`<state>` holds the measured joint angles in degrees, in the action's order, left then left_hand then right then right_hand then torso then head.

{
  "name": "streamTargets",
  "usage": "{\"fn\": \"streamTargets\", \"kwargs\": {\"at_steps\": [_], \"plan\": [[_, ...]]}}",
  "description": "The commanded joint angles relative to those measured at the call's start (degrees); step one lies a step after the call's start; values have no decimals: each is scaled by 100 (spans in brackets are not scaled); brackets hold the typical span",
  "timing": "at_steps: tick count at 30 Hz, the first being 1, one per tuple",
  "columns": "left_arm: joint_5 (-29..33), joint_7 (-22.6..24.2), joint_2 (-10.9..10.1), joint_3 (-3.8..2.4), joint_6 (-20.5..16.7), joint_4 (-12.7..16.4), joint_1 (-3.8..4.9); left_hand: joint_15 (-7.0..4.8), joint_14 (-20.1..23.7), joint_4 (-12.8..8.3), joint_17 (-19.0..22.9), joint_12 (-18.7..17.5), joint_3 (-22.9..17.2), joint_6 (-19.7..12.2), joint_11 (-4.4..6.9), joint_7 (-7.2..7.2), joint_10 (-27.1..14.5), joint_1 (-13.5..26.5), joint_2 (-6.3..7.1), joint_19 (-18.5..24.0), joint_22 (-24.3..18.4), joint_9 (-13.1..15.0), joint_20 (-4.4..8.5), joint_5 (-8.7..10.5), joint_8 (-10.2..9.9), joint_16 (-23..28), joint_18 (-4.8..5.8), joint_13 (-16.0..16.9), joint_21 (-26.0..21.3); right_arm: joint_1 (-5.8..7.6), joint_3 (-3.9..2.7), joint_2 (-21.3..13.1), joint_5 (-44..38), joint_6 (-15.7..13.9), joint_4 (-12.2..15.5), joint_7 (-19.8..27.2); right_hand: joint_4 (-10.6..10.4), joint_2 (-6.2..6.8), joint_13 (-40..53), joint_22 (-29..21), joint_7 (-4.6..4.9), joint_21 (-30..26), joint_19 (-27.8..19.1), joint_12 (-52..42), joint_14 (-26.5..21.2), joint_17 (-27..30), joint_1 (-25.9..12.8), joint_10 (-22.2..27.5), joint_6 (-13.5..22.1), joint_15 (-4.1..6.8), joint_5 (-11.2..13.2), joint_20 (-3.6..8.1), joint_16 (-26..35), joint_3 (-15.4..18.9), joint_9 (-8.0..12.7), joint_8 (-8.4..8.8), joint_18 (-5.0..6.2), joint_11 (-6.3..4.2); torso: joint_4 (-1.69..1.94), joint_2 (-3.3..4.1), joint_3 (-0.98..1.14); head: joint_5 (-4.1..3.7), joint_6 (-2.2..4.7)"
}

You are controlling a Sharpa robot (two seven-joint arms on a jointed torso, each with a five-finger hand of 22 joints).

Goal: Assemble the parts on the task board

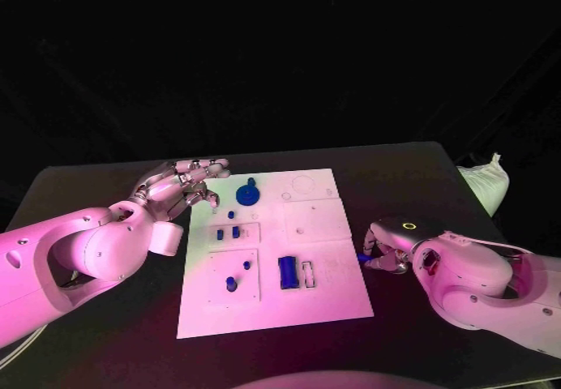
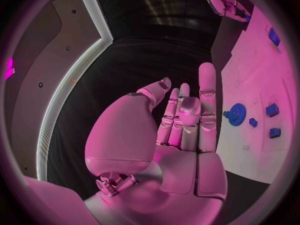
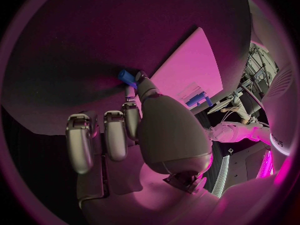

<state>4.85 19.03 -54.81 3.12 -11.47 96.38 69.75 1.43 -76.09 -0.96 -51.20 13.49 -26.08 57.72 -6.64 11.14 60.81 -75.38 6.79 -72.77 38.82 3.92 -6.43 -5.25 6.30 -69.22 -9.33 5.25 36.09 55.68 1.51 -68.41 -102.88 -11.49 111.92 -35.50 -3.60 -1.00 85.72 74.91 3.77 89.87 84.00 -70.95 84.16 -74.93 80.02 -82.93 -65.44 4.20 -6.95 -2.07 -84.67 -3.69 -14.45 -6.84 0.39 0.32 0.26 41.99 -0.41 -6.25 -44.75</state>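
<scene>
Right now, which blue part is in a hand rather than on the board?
The small blue piece pinched by the right hand, just off the white board; the others lie on it.

On the black table (image 1: 409,174) lies the white task board (image 1: 322,304) with blue parts, among them a blue gear (image 1: 248,194) and a dark-blue block (image 1: 286,271).

The task board (image 1: 322,304) is centred on the table (image 1: 105,182); the gear (image 1: 246,194) lies at its far left, the rectangular block (image 1: 286,272) near centre.
</scene>
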Motion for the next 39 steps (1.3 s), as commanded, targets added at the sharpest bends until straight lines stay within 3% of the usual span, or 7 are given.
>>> {"fn": "streamTargets", "kwargs": {"at_steps": [1,5,7,13,23,28,39], "plan": [[-17,23,0,-3,102,20,-1,12,33,1,5,10,18,-43,-7,-14,-44,14,-55,1,-5,4,-57,13,19,-2,-109,7,-36,-134,111,26,346,353,-106,-143,-15,-645,-529,1509,13,13,600,-35,418,-662,432,-161,-48,36,11,41,-30,-199,25,39,-39,-91,3,-2,-1,-6,1],[-18,20,-2,-2,93,24,-1,12,33,1,5,10,18,-43,-7,-14,-44,14,-55,1,-5,4,-57,13,19,-2,-109,7,-36,-127,99,-33,586,376,-116,-166,-46,-650,-504,1509,24,13,600,-44,418,-674,241,-173,-81,22,286,34,-32,-824,72,113,-39,-87,5,-2,-5,-15,-5],[-18,19,-2,-2,91,25,-1,12,33,1,5,10,18,-43,-7,-14,-44,14,-55,1,-5,4,-57,13,19,-2,-109,7,-36,-125,96,-49,682,394,-122,-170,-82,-526,-499,1509,27,13,600,-20,420,-682,4,-171,-140,25,323,21,-32,-1322,97,147,-39,-71,2,-3,-3,-12,-10],[-36,8,-1,-2,87,28,0,11,34,-5,9,18,17,-48,-7,-14,-52,8,-58,1,-6,4,-57,12,21,-3,-109,7,-37,-113,92,-105,1057,475,-179,-157,-148,-204,-530,1509,42,13,600,74,422,-692,-338,-154,-153,9,370,23,-32,-1696,121,197,-39,-75,3,-3,-3,-21,-22],[-58,-3,10,0,95,25,0,11,37,-11,15,25,16,-51,-7,-14,-60,1,-61,1,-7,3,-57,11,23,-2,-110,7,-38,-30,81,-209,1165,150,-161,-124,-98,134,-516,1509,38,13,600,67,424,-704,-521,-165,-188,11,377,29,-34,-1884,123,212,-39,-79,-3,-4,6,-27,2],[-60,-4,32,1,103,14,-1,11,37,-11,15,25,16,-51,-7,-14,-60,1,-61,1,-7,3,-57,11,23,-2,-110,7,-38,209,72,-331,1141,-409,-6,-79,-156,311,-487,1509,31,13,600,17,426,-709,-703,-189,-230,13,391,31,-35,-1829,117,204,-39,-83,12,-7,-3,-50,14],[-60,2,60,1,118,10,-1,11,37,-11,15,25,16,-51,-7,-14,-60,1,-61,1,-7,3,-57,11,23,-2,-110,7,-38,522,68,-425,1191,-837,315,-65,-196,374,-462,1509,21,13,600,-28,429,-723,-782,-207,-255,19,398,35,-43,-1795,114,201,-39,-90,17,9,-2,-19,30]]}}
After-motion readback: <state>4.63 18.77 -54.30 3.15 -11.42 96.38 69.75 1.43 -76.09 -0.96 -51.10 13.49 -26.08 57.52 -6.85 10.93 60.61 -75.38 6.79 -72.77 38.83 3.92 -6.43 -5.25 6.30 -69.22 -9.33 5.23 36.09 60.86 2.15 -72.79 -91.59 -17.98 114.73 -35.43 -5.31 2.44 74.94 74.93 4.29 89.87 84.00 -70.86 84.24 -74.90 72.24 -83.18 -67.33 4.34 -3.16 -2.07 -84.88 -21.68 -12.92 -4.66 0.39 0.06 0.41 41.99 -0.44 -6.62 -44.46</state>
